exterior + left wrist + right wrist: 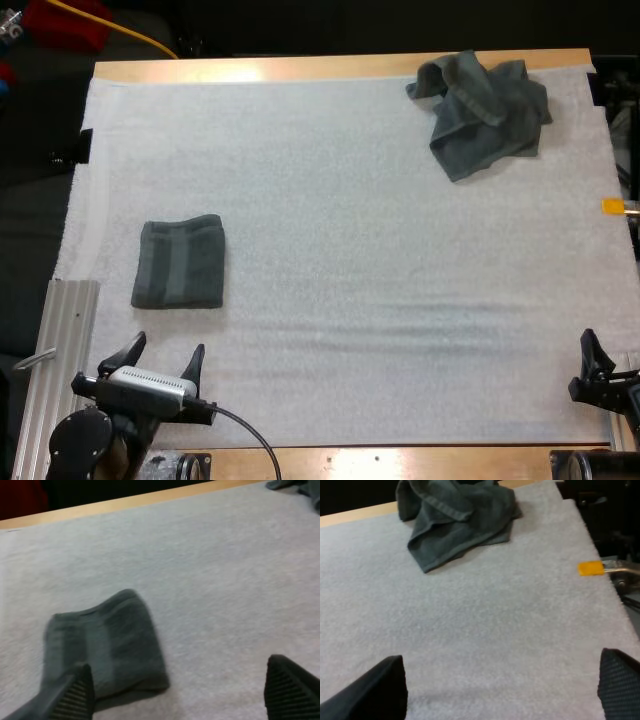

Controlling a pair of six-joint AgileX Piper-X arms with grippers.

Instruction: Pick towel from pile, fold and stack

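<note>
A folded dark grey-green towel [180,263] lies on the left side of the white mat [340,260], squared up and flat. Just in front of it, near the mat's front edge, my left gripper [166,347] stands open; in the left wrist view its fingers [75,695] are wide apart with the folded towel [105,645] right before the left finger. A crumpled towel [483,110] sits at the mat's far right corner. At the front right edge my right gripper [610,355] is open, and its view looks across bare mat to the crumpled towel [457,520], far from my right gripper [504,659].
A ribbed aluminium rail [65,345] runs along the mat's front left side, beside my left arm. The wooden table edge [300,68] borders the far side. Wide bare mat lies between the two towels.
</note>
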